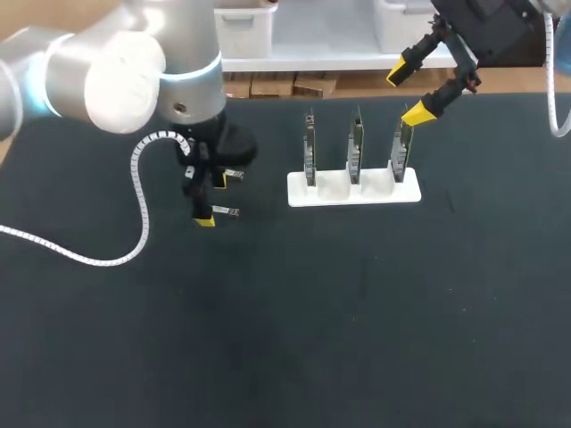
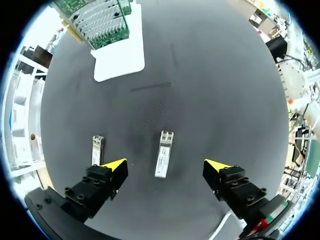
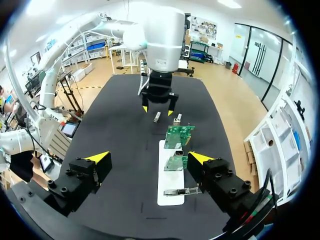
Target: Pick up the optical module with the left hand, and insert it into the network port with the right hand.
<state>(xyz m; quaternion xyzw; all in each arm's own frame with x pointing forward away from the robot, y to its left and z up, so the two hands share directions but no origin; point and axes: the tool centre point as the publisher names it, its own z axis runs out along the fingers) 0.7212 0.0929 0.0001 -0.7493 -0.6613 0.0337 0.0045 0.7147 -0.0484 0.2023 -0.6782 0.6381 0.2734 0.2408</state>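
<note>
The optical module [image 2: 164, 154] lies flat on the dark worktop [image 1: 357, 312] under the left gripper [image 2: 166, 165], midway between its spread fingers, long axis crossing the line between the tips, so a straight descent should, I judge, close on its long sides. A second module [image 2: 97, 150] lies parallel just beside one finger, near enough to be nudged. The right gripper [image 1: 408, 94], fingers spread and empty, hangs over the rightmost of three upright network cards [image 1: 355, 147] in a white holder [image 1: 330, 192], well apart from the modules, open worktop between.
</note>
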